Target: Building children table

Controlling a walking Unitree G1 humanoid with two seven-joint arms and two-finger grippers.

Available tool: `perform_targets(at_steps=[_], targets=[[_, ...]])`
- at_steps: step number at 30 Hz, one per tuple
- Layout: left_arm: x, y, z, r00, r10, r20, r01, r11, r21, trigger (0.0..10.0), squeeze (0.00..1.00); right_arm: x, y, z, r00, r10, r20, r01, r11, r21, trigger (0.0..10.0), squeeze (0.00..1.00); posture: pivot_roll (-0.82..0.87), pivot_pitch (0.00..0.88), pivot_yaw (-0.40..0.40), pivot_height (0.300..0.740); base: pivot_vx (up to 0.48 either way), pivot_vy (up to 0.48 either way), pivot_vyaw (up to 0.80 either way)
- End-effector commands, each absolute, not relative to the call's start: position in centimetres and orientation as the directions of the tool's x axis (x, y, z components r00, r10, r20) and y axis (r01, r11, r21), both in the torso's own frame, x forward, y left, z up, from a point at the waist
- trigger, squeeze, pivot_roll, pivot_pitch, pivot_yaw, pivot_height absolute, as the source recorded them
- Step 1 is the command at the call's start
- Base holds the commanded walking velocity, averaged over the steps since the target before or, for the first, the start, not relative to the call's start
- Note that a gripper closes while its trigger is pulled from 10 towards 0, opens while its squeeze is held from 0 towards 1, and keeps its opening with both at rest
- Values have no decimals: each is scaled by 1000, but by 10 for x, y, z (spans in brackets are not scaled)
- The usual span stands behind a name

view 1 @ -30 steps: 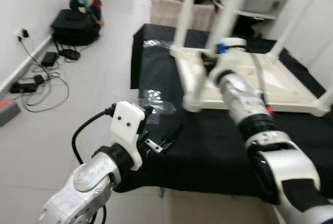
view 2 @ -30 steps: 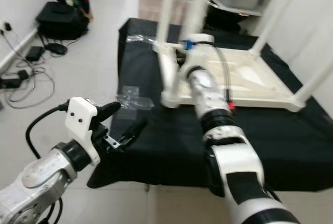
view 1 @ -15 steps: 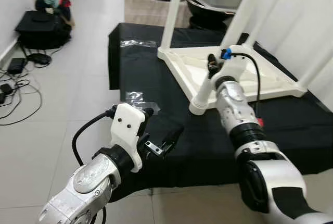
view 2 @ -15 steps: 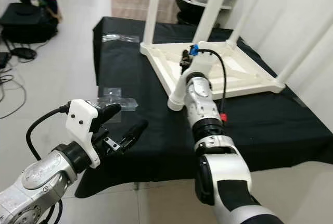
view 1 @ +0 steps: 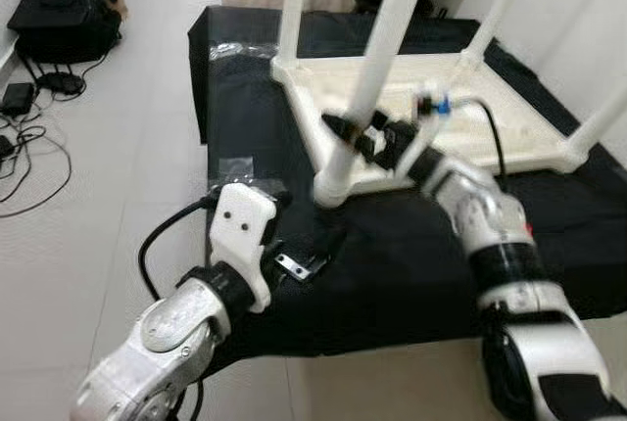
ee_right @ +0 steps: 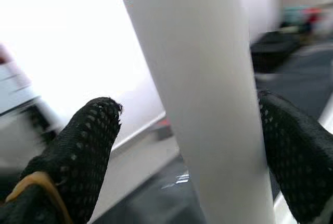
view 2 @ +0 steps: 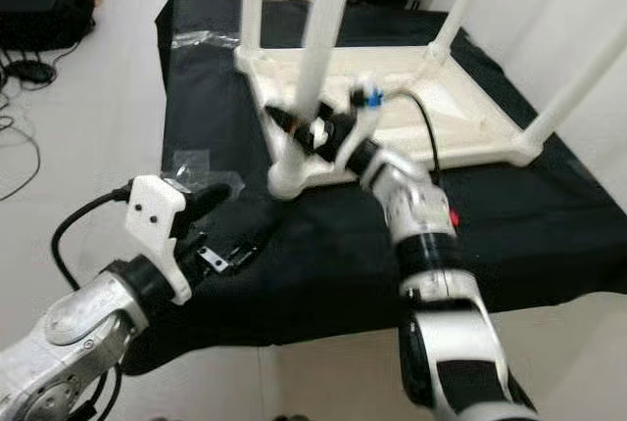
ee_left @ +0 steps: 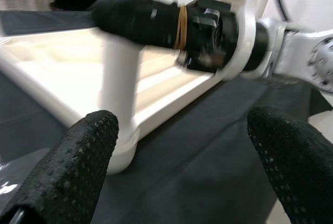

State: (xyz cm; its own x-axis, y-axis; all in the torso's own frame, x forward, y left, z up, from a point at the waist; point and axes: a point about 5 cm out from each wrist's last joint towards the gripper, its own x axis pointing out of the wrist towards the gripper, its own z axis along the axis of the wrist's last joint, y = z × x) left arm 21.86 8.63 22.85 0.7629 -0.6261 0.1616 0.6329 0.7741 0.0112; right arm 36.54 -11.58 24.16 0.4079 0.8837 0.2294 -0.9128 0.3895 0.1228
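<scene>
Upturned white plastic children's table [view 1: 460,122] on black-draped worktop [view 1: 411,245]: light, rigid, slick; right gripper [view 2: 306,130] fingers spread around smooth near leg [view 1: 377,59], low hold best; left gripper [view 1: 312,250] fingers spread, empty.

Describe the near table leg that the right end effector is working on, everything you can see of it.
The near table leg is a smooth, round white post, plastic by its look, standing upright and leaning slightly from the near corner of the upturned white table top. Its wider foot sits in that corner on the black cloth. Its upper end runs out of the picture. The right end effector has one black finger on each side of the leg, partway up; whether they press it cannot be told. The left end effector hangs open nearby, apart from it.
</scene>
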Motion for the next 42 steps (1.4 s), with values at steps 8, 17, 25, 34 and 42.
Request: perform_targets(at_steps=[8, 17, 25, 34, 42], targets=[[217, 87, 226, 763, -629, 150, 635, 772, 7, 10000, 0, 372, -111, 246, 396, 881, 258, -918, 381, 110, 10000, 0, 71, 136, -152, 740, 0, 0, 0], [215, 84, 225, 754, -640, 148, 647, 763, 1, 10000, 0, 378, -88, 262, 438, 847, 301, -898, 423, 119, 10000, 0, 70, 124, -153, 740, 0, 0, 0], [215, 84, 225, 756, -637, 151, 644, 765, 2, 10000, 0, 387, -73, 255, 562, 799, 216, -825, 559, 80, 0, 0, 68, 125, -162, 740, 0, 0, 0], [215, 84, 224, 760, -632, 149, 639, 769, 1, 10000, 0, 416, -140, 234, 990, 128, 66, -132, 989, 65, 0, 0, 62, 122, -161, 740, 0, 0, 0], [216, 84, 224, 761, -630, 152, 637, 771, 5, 10000, 0, 407, -199, 225, 930, -367, 34, 360, 924, 126, 0, 0, 63, 124, -156, 740, 0, 0, 0]])
